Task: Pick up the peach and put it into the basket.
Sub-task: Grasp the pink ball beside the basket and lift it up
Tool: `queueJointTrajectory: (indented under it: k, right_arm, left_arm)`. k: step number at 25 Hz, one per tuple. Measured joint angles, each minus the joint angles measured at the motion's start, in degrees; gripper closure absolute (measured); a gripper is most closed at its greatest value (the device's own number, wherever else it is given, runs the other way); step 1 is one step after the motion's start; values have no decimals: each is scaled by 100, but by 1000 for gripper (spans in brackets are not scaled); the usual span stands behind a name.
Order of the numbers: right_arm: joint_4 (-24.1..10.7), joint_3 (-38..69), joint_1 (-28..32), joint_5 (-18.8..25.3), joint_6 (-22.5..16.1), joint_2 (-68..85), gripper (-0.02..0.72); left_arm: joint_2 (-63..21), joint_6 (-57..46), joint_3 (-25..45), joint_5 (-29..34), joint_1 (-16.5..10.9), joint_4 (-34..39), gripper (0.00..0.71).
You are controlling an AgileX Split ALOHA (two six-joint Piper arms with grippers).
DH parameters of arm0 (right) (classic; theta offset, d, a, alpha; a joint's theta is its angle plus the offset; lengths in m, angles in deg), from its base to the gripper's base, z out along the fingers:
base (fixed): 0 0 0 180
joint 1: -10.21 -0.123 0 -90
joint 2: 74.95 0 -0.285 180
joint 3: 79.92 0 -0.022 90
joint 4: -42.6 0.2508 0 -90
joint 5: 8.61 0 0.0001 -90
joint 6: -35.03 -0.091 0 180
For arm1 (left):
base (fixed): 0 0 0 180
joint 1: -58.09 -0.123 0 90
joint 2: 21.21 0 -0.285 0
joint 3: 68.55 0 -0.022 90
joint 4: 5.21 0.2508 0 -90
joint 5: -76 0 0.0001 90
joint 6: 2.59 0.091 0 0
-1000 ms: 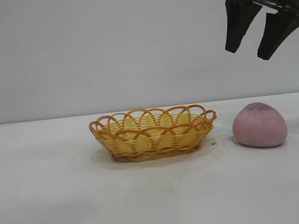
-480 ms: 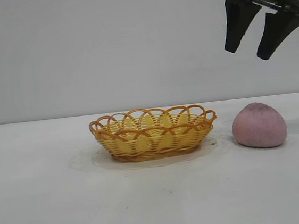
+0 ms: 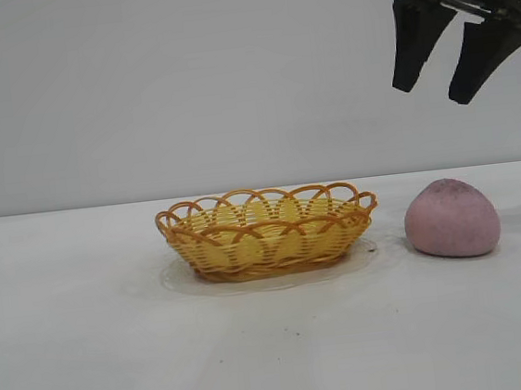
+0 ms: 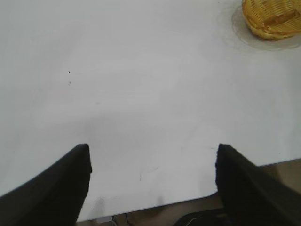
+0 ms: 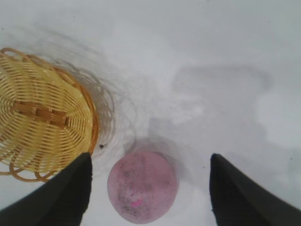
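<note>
The dull pink peach (image 3: 452, 218) lies on the white table, to the right of the yellow-orange wicker basket (image 3: 267, 230), with a small gap between them. My right gripper (image 3: 434, 85) hangs open and empty well above the peach. In the right wrist view the peach (image 5: 142, 186) shows between the two open fingers, with the basket (image 5: 44, 120) beside it. My left gripper (image 4: 153, 162) is open and empty over bare table near its edge, out of the exterior view; the basket (image 4: 273, 18) shows far off in its view.
The white table (image 3: 119, 359) is bare on the basket's left and in front. A faint round ring marks the table around the basket's base. The table edge (image 4: 155, 205) shows below the left gripper.
</note>
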Motion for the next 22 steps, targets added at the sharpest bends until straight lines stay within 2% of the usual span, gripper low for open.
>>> queueJointTrajectory:
  k: [11,18,22]
  right_arm:
    - [0,0,0,-10,0,0,253]
    - [-44,0,0,12,0,0,253]
    - [-94,-10,0,40,0,12,253]
  left_arm:
    - [-71,4,18,0,-24,0,225]
    - [-889,13,27,-11,-75,0,225]
    - [-949,13,27,4,-75,0,225]
